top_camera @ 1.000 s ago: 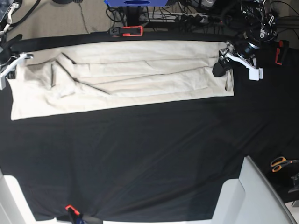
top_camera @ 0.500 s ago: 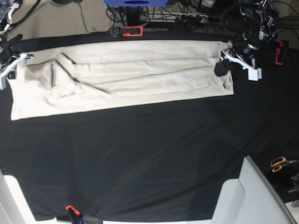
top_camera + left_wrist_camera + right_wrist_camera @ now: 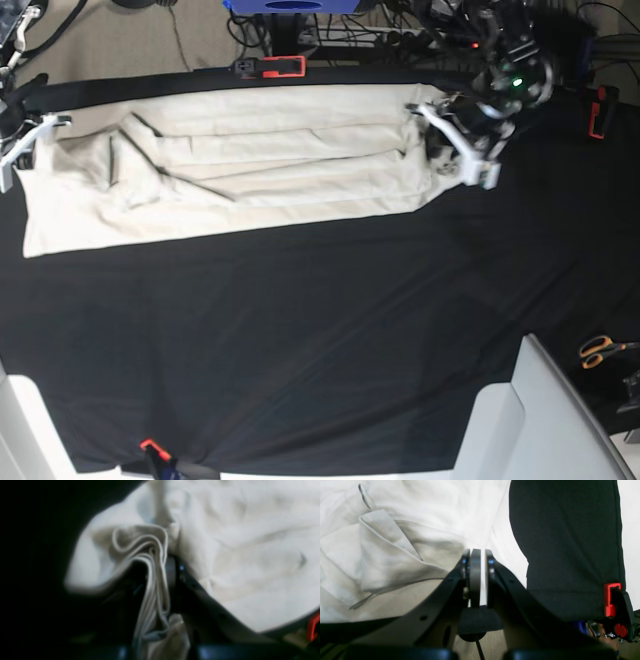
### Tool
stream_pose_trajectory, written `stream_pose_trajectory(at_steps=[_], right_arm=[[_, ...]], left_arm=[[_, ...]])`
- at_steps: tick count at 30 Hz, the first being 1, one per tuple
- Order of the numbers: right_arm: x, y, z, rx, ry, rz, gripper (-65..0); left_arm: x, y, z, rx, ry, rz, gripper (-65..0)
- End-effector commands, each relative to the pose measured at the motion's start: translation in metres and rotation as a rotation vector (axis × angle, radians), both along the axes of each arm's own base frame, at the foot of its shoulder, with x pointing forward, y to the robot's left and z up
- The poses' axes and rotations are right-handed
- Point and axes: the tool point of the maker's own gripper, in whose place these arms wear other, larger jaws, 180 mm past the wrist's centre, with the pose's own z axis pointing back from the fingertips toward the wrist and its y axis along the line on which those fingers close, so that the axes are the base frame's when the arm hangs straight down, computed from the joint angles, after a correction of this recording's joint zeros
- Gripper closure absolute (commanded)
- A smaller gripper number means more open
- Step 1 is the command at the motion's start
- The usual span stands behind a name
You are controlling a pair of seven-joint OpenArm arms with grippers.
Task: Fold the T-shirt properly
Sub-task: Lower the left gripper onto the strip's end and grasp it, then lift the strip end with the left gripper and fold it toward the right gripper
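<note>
Cream cotton T-shirt (image 3: 240, 165), plain, short-sleeved, folded into a long band lying across the far half of the black tablecloth (image 3: 320, 340), its upper edge just below the orange-and-black clamp (image 3: 270, 67) on the cloth's far edge. End of the band to that clamp's right: bunched and lifted off the cloth.

Left gripper (image 3: 452, 140), white-fingered, at this lifted end of the T-shirt, to the right of the clamp; jaws pinching several stacked layers of the shirt's edge, seen in the left wrist view as a bundle of hems (image 3: 156, 580) between the dark fingers.

Right gripper (image 3: 22, 150), at the opposite end of the T-shirt, far left of the clamp; black fingers (image 3: 475, 575) pressed together, hovering over the shirt's edge beside a folded sleeve (image 3: 385, 560). No cloth is caught between them.

Orange-handled scissors (image 3: 603, 350), off the tablecloth's right edge, well apart from the shirt.
</note>
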Motion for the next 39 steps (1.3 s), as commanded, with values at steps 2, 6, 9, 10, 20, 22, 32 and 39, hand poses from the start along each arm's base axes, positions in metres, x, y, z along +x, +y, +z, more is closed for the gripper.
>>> stream_pose_trajectory(at_steps=[2,6,9,10,20,22,32,39], right_arm=[[0.007,-0.005,0.011,-0.018,-0.039,0.006,-3.5],[0.006,-0.005,0.009,-0.014,-0.035,0.005,-3.5],[0.003,-0.005,0.0,0.003,-0.015,-0.002,-3.5],[0.001,-0.005,-0.003,0.01,-0.008,-0.004,-3.5],[-0.001,-0.006,-0.007,0.016,0.0,-0.008,-3.5],[-0.001,-0.006,-0.007,0.016,0.0,-0.008,-3.5],[-0.002,-0.007,-0.007,0.015,0.0,-0.013,-3.5],[-0.001,-0.008,-0.006,0.014,0.0,-0.012,-3.5]], left_arm=[[0.009,-0.028,0.017,-0.015,-0.065,-0.075,0.0],[0.021,-0.051,0.042,0.017,-0.141,-0.115,0.0],[0.029,-0.077,0.061,0.007,-0.197,-0.199,0.0],[0.029,-0.085,0.064,0.001,-0.204,-0.219,0.0],[0.021,-0.161,0.063,-0.086,-0.195,-0.313,0.0],[0.023,-0.174,0.064,-0.1,-0.197,-0.34,0.0],[0.017,-0.228,0.048,-0.166,-0.144,-0.446,0.0],[0.031,-0.234,0.047,-0.152,-0.146,-0.409,0.0]])
